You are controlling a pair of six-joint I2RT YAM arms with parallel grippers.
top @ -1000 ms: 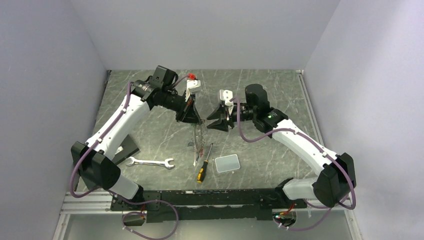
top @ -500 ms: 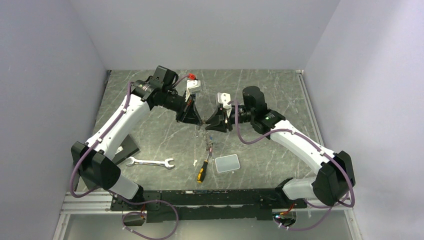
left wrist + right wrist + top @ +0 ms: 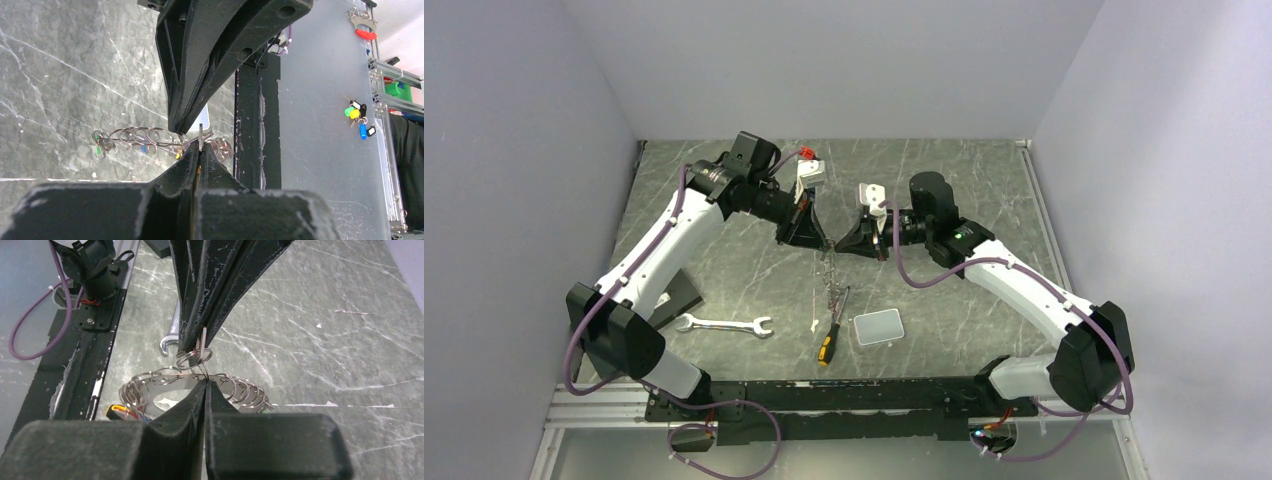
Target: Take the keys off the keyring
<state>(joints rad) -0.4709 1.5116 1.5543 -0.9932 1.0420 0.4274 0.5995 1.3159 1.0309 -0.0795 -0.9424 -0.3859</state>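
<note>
Right pincer [image 3: 205, 385], spread before, now pinches keyring [image 3: 245, 392] opposite left pincer [image 3: 199, 342], also pinching it.

Your table [image 3: 984, 180]: dark grey-green marble look, pale veins. Boxed in on three sides, plain pale lilac: left wall [image 3: 514, 150], far wall [image 3: 844, 60], right wall [image 3: 1164, 150]. Black rail [image 3: 874, 395] along near edge. Light soft, even; you get faint shadows only.

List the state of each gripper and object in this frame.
left gripper: shut on the keyring.
right gripper: shut on the keyring.
keyring: hanging between both grippers.
keys: on the keyring, dangling.
wrench: lying flat, untouched.
screwdriver: lying flat, untouched.
grey box: lying flat; open or closed unclear.
</note>
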